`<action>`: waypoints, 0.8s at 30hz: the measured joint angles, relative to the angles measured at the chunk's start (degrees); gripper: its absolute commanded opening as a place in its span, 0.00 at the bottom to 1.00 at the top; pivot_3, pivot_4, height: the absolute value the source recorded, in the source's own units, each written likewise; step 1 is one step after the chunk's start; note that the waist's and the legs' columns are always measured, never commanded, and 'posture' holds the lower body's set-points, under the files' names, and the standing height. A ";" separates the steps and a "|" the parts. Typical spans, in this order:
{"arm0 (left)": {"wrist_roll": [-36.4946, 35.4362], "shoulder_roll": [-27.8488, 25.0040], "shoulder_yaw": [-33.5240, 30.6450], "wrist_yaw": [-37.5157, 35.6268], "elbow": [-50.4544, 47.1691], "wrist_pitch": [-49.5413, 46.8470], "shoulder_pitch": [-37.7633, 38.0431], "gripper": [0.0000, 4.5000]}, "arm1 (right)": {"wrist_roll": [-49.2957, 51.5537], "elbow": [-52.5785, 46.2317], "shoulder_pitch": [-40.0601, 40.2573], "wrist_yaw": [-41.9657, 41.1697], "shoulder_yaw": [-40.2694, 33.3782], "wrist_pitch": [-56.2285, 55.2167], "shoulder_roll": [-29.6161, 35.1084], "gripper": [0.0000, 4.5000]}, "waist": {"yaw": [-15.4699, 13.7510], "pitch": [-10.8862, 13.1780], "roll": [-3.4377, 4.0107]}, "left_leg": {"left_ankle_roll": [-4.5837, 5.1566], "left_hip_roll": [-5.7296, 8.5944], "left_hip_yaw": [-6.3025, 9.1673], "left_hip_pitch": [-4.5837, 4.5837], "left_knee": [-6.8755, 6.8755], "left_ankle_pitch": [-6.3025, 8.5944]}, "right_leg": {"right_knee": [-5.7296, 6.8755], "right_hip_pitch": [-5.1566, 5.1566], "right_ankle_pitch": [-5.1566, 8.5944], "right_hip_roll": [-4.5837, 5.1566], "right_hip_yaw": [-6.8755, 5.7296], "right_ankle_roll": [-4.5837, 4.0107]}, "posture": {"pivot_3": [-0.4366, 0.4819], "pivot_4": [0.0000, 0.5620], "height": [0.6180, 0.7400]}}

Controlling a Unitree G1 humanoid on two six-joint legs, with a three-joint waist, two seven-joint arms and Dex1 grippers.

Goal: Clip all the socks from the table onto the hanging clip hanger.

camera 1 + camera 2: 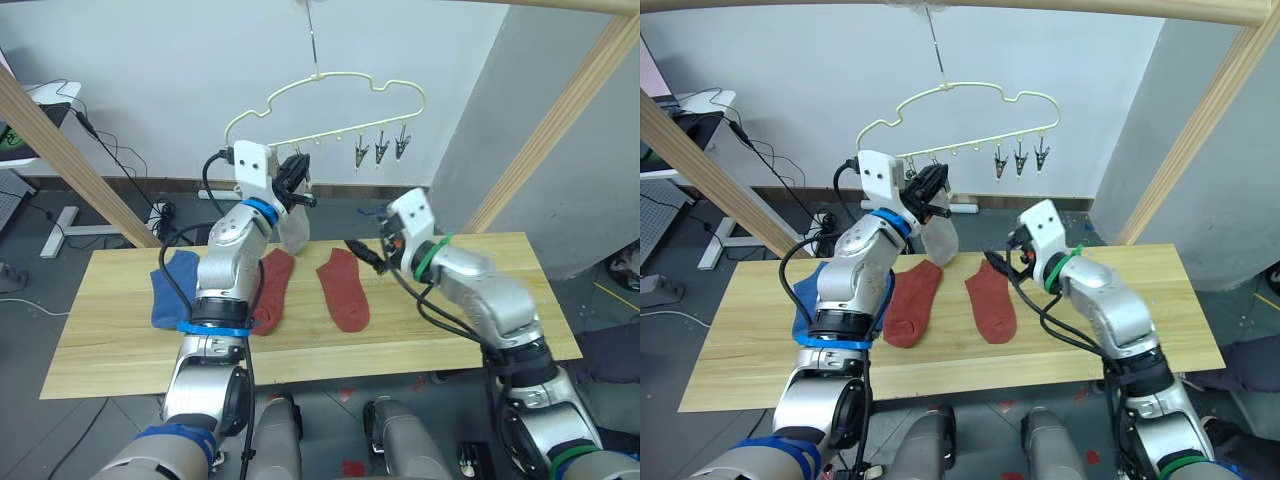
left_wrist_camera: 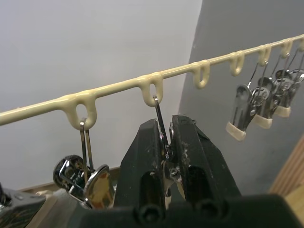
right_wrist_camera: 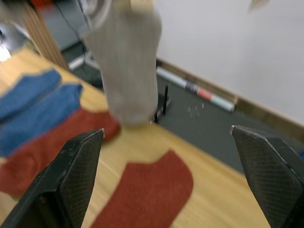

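Observation:
The cream clip hanger [image 2: 152, 77] hangs from a hook above the table [image 1: 480, 300]. My left gripper [image 2: 164, 126] is raised to its rail and shut on a metal clip [image 2: 160, 114]. A light grey sock [image 1: 295, 228] dangles just under that gripper; which clip holds it is hidden. Three clips [image 1: 381, 150] hang bare at the rail's right end. Two rust-red socks [image 1: 275, 290] [image 1: 343, 290] and two blue socks [image 1: 172, 288] lie flat on the table. My right gripper [image 3: 166, 130] is open and holds nothing, hovering above the right red sock and facing the grey sock [image 3: 128, 61].
Slanted wooden poles [image 1: 60, 150] [image 1: 560, 130] of the frame rise on both sides of the table. Cables and a power strip [image 1: 160, 212] lie on the floor behind. The table's right third is bare wood.

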State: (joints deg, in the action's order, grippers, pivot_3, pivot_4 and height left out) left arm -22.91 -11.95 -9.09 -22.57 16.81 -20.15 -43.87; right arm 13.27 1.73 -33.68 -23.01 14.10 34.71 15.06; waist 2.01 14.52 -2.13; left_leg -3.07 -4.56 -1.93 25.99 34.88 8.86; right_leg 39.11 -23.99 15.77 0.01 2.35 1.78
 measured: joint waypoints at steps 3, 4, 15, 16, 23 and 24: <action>-5.63 -2.50 -2.85 -0.78 -3.28 -9.07 0.23 0.02 | -4.56 13.03 -3.43 0.07 2.21 -5.49 -3.24 1.00 | 0.07 0.00 0.00 | 0.00 -0.02 0.03 0.00 0.00 0.00 | 0.02 -0.01 -0.01 -0.03 -0.01 -0.01 | 0.49 0.41 1.00; -6.87 -3.38 -3.60 -0.83 -4.09 -11.25 0.25 0.02 | -5.54 16.35 -3.99 0.16 2.54 -6.65 -4.32 1.00 | -0.02 0.00 0.00 | 0.00 -0.02 0.05 -0.01 -0.02 0.00 | 0.03 0.00 -0.01 -0.04 -0.04 -0.02 | 0.50 0.41 1.00; -12.26 -6.27 -8.14 1.23 -10.39 -19.25 2.39 0.02 | -15.04 45.96 -9.01 0.74 4.60 -20.19 -11.75 1.00 | -0.46 0.00 0.00 | -0.01 -0.01 0.06 -0.10 -0.01 0.00 | 0.00 0.16 -0.02 0.02 -0.07 -0.04 | 0.54 0.42 1.00; -12.37 -6.13 -8.12 1.54 -10.62 -19.33 2.51 0.02 | -15.98 47.18 -9.42 0.58 5.13 -21.61 -11.69 0.96 | -0.45 0.00 0.00 | -0.01 -0.01 0.07 -0.19 -0.01 0.00 | 0.00 0.24 -0.02 0.02 -0.08 -0.03 | 0.54 0.42 1.00; -12.93 -5.79 -8.10 2.23 -10.84 -19.58 2.67 0.02 | -17.23 51.23 -9.77 -0.52 4.61 -26.53 -12.52 0.47 | -0.44 0.00 0.00 | -0.01 -0.01 0.10 -0.48 0.01 0.00 | 0.00 0.56 -0.02 0.01 -0.08 -0.02 | 0.54 0.42 1.00; -12.97 -5.79 -8.09 2.24 -10.84 -19.59 2.67 0.02 | -17.23 51.35 -9.72 -0.69 4.19 -26.67 -12.47 0.39 | -0.44 0.00 0.00 | -0.01 -0.01 0.10 -0.48 0.02 0.00 | 0.00 0.56 -0.02 0.02 -0.08 -0.02 | 0.54 0.42 1.00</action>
State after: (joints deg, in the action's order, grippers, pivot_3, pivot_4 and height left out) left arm -35.87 -17.74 -17.18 -20.33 5.97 -39.74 -41.20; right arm -3.96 53.08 -43.40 -23.71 18.29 8.04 2.58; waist 1.58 14.52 -2.14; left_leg -3.09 -4.57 -1.83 25.51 34.90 8.86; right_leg 39.11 -23.43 15.74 0.03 2.28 1.76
